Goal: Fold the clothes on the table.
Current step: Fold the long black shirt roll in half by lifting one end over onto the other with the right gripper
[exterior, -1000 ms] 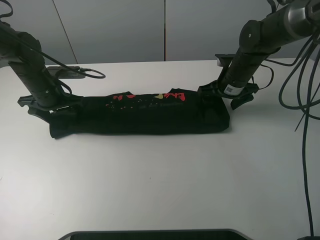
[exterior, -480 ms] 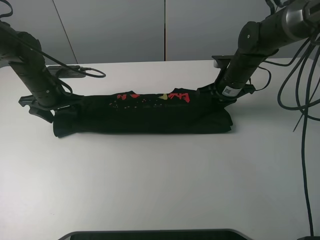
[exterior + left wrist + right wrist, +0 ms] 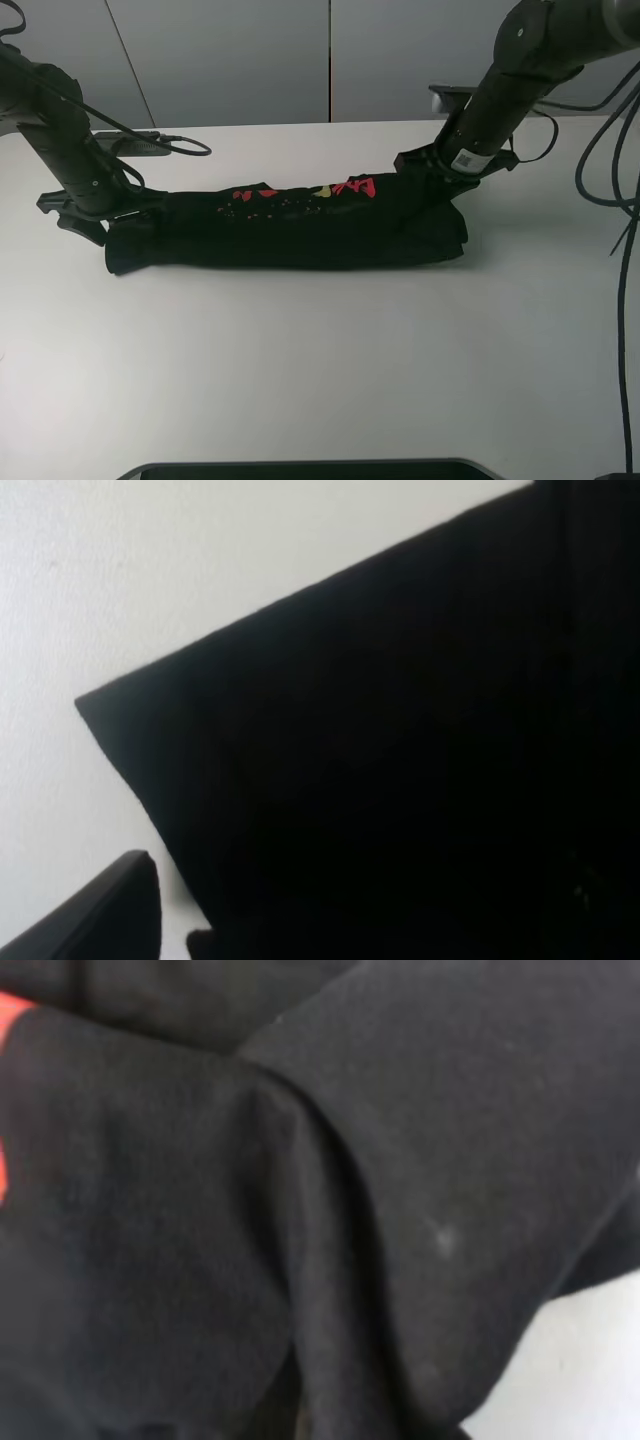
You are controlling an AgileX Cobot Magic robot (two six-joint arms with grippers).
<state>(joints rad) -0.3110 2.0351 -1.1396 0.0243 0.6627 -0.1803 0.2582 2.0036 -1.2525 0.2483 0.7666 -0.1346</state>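
The black T-shirt (image 3: 290, 235) lies folded into a long narrow strip across the white table (image 3: 320, 370), with red and yellow characters (image 3: 300, 192) showing along its far edge. My left gripper (image 3: 100, 212) is low at the strip's left end. In the left wrist view one finger (image 3: 100, 910) stands apart from the shirt's corner (image 3: 380, 760), so the jaws look open. My right gripper (image 3: 440, 175) is shut on the strip's right end and holds that cloth raised off the table. Black cloth (image 3: 300, 1210) fills the right wrist view. The neck label is hidden.
A grey box with a cable (image 3: 135, 140) is mounted on the left arm. Loose cables (image 3: 610, 200) hang at the right edge. A dark rounded edge (image 3: 310, 468) shows at the table's front.
My right gripper has closed on the shirt's right end and risen, pulling that cloth up and back. The shirt's left end has shifted slightly right. The left arm has barely moved.
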